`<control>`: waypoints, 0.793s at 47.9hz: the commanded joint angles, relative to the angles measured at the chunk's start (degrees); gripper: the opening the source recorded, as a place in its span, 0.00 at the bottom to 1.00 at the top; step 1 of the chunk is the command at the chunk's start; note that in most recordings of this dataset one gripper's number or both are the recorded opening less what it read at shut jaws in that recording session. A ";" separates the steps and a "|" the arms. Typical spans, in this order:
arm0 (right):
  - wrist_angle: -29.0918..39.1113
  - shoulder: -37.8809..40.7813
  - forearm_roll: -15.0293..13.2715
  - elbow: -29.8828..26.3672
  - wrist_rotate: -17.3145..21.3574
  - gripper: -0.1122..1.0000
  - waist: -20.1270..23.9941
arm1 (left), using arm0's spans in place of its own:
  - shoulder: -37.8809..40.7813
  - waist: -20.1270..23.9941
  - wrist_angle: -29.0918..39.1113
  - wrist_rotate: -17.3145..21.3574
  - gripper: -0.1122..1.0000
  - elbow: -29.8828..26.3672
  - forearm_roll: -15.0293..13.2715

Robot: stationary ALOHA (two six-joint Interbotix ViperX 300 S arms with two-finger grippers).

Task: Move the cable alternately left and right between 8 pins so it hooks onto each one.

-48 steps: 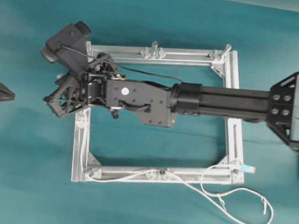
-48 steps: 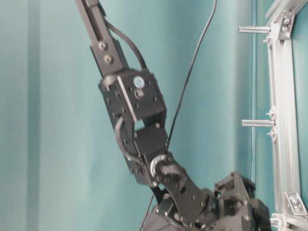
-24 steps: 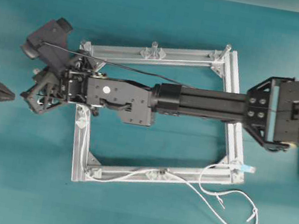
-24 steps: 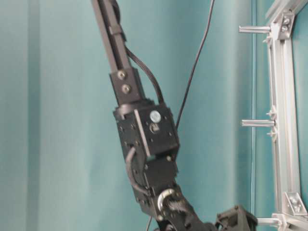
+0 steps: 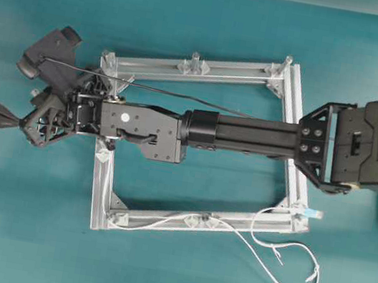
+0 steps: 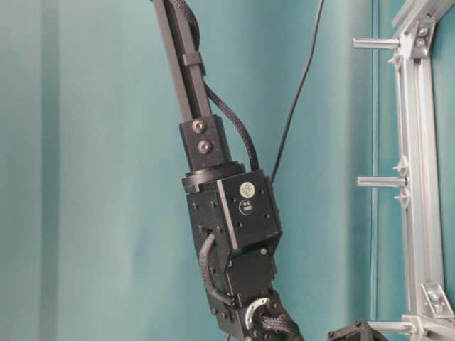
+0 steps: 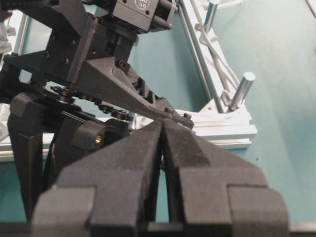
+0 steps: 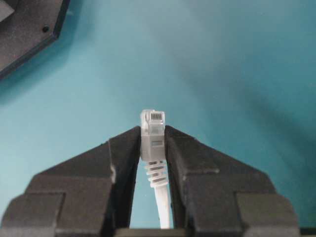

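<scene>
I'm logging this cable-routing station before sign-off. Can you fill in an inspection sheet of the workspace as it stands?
Surface: teal table, bare around the frame.
Job's things: square aluminium frame with upright pins; white cable runs along the frame's lower bar and loops loosely off its lower right corner.
Clutter: nothing seen.
Grippers: right gripper reaches across the frame past its left side, jaws shut on the cable's clear plug; left gripper has its jaws together, empty.
Cables: thin black robot wire slung over the right arm.
Surroundings: black fixtures at the table's edges.
</scene>
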 commanded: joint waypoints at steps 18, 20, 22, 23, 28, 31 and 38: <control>-0.44 -1.76 -0.79 -2.46 -0.18 0.28 -5.89 | 0.35 -0.26 -0.26 -0.35 0.11 -1.58 0.26; -0.44 -1.76 -0.97 -2.46 -0.09 0.28 -6.50 | 0.35 -0.26 -0.26 -0.35 0.11 -1.58 0.26; -0.53 -1.76 -1.14 -2.46 -0.09 0.28 -7.12 | 0.35 -0.18 -0.26 -0.35 0.11 -1.58 0.26; -0.53 -1.67 -1.14 -2.46 -0.09 0.28 -7.38 | 0.35 -0.26 -0.26 -0.35 0.11 -1.58 0.26; -0.62 -1.76 -1.23 -2.46 0.00 0.28 -8.61 | 0.35 -0.26 -0.26 -0.35 0.11 -1.49 0.26; -0.70 -1.76 -1.23 -2.46 0.00 0.27 -9.23 | 0.35 -0.18 -0.26 -0.35 0.11 -1.49 0.26; -0.35 -1.76 -1.23 -2.55 0.18 0.27 -10.63 | 0.35 -0.26 -0.26 -0.35 0.11 -1.49 0.26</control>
